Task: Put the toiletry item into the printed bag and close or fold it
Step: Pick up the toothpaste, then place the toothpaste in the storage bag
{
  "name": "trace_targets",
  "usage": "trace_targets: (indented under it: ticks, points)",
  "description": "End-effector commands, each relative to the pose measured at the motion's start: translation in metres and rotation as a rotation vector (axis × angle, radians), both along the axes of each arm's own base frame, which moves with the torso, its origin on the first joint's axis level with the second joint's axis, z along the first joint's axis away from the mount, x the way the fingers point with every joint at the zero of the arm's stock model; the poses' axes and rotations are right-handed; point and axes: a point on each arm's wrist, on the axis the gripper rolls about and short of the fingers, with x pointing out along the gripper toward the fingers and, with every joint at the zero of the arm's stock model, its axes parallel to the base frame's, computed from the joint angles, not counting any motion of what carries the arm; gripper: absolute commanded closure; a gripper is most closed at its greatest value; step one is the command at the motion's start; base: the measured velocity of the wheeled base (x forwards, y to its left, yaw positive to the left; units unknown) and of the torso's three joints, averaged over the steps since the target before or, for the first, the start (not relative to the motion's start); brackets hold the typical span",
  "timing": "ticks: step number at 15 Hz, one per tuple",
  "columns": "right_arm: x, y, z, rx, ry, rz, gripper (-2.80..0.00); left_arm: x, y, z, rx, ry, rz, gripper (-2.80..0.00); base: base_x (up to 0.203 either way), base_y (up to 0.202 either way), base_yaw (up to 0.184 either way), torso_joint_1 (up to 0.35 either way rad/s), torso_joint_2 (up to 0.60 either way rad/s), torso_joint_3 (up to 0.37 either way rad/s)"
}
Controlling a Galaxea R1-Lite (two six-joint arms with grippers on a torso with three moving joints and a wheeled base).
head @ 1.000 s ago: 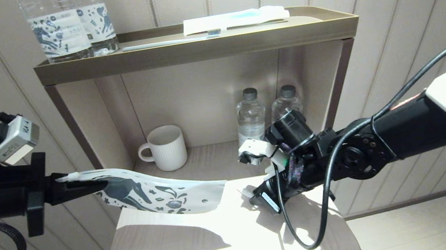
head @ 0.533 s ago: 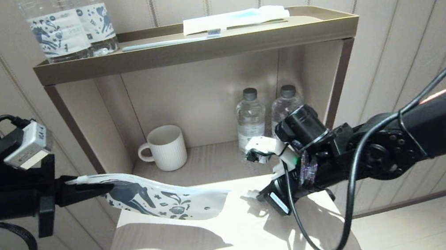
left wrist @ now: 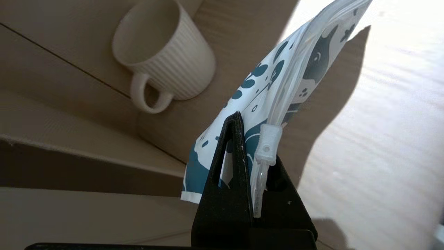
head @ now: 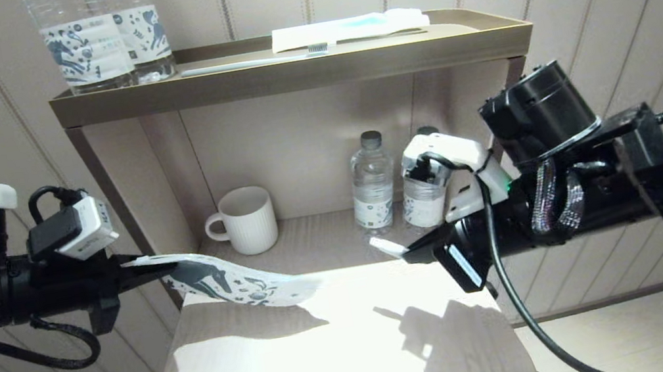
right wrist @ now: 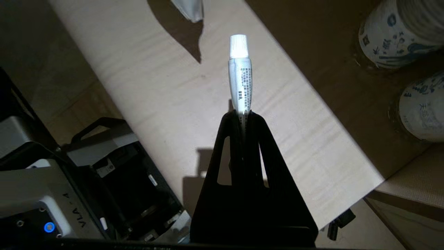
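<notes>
My left gripper is shut on the zip end of the printed bag, a white pouch with a dark blue horse. The bag slopes down from the left gripper and its far end hangs above the pale stool top. The clear zip slider sits right at the fingers. My right gripper, above the stool's right side, is shut on a small white tube with printed text and a ribbed cap. The tube points towards the bag with a gap between them. No comb is in view.
A ribbed white mug and two small water bottles stand in the open cabinet behind the stool. On the cabinet's top tray are two horse-label bottles, a pale toothbrush and a white packet.
My right gripper has lifted off the stool top and drawn back to the right with the tube. The left gripper has edged right and the bag's free end has pulled back slightly.
</notes>
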Motion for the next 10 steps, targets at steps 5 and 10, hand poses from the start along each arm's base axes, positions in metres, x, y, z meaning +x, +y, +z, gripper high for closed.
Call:
trace_targets:
  ticks: [5, 10]
  points:
    - [-0.021, 0.054, 0.029, 0.044, 0.062, 0.134, 0.00, 0.003, -0.021, -0.001, -0.021, -0.052, -0.018, 0.00, 0.000, 0.000, 0.000, 0.000, 0.00, 0.000]
    - [0.004, 0.080, 0.006, -0.036, 0.155, 0.128, 0.00, -0.003, -0.031, -0.006, -0.009, -0.063, -0.030, 0.00, 0.000, 0.000, 0.000, 0.000, 0.00, 0.000]
